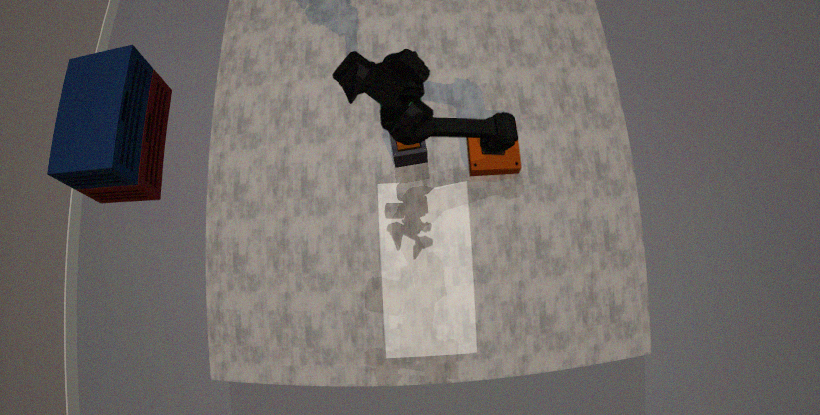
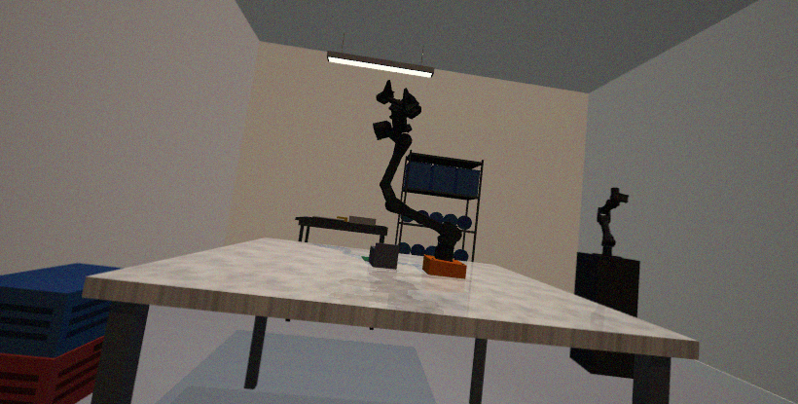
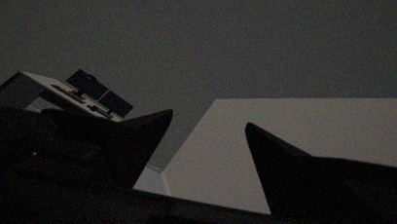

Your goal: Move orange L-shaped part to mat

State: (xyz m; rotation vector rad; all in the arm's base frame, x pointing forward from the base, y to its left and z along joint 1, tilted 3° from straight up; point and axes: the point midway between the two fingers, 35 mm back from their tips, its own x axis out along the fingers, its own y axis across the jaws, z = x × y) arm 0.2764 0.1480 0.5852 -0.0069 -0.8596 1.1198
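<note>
The grey tray [image 1: 410, 158] [image 2: 383, 256] stands on the table, left of the arm's orange base. In the top view a strip of the orange part [image 1: 408, 146] shows inside the tray; the arm covers the rest, so its L-shaped end and its tilt cannot be told. Only a thin edge of the green mat [image 2: 365, 258] shows behind the tray in the exterior view; the arm hides the mat from above. My gripper [image 2: 397, 86] [image 3: 208, 119] is open and empty, pointing up high above the tray, its fingers wide apart. The wrist view shows neither tray, part nor mat.
The orange base block [image 1: 480, 165] [image 2: 444, 267] carries the arm beside the tray. Blue and red crates [image 1: 91, 119] [image 2: 44, 312] stand off the table's left edge. A ceiling lamp [image 2: 380, 65] shows behind the raised gripper, with a shelf rack [image 2: 444, 195] at the back.
</note>
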